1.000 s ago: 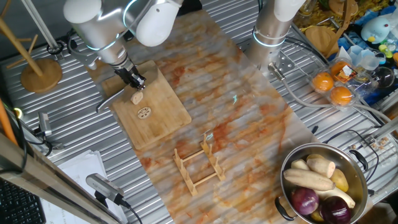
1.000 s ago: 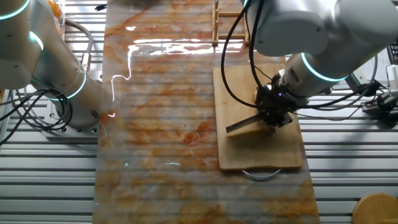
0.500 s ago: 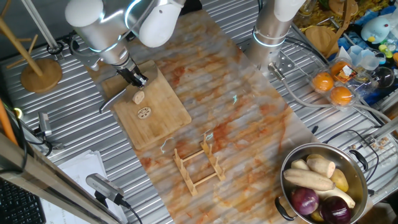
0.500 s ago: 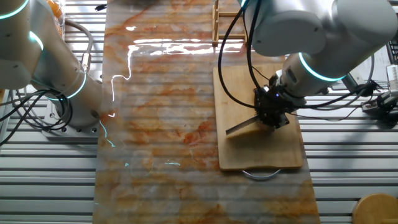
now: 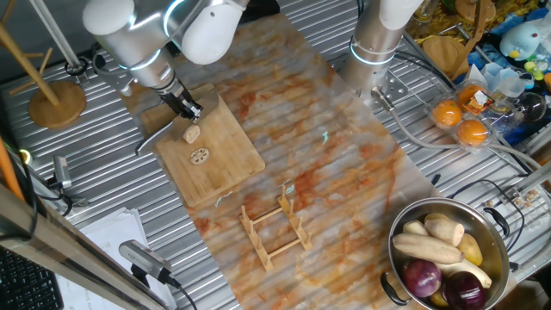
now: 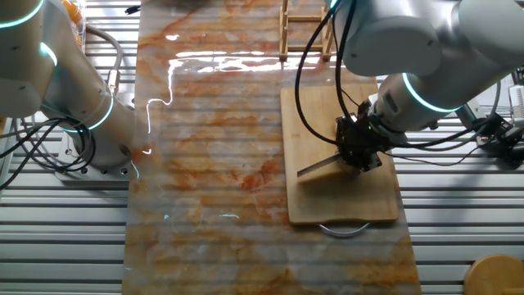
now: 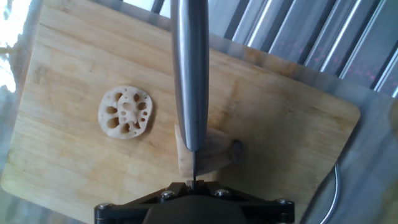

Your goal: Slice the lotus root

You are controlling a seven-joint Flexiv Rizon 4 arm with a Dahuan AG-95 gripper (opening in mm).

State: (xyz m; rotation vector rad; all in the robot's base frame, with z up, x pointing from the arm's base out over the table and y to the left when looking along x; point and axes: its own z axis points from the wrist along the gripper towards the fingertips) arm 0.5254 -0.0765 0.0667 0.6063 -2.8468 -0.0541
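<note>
The lotus root (image 7: 207, 153) is a stubby tan chunk on the bamboo cutting board (image 7: 292, 137), seen also as the lotus root (image 5: 191, 134) in one fixed view. One cut slice (image 7: 125, 112) with a ring of holes lies flat in front of it; the slice (image 5: 200, 156) sits near the board's middle. My gripper (image 7: 193, 183) is shut on a steel knife (image 7: 189, 68), whose blade runs edge-on over the chunk. The other fixed view shows my gripper (image 6: 358, 147) above the board (image 6: 311, 115), with the blade (image 6: 318, 166) slanting down beside the chunk (image 6: 332, 173).
A wooden rack (image 5: 275, 228) stands on the mat in front of the board. A steel pot (image 5: 405, 275) with pale roots and purple onions is at the front right. Oranges (image 5: 461, 120), a second arm's base (image 5: 374, 43) and a wooden stand (image 5: 56, 99) ring the area.
The arm's upper body has swung slightly left and the gripper with the knife has shifted a little. Chunk and slice lie where they were.
</note>
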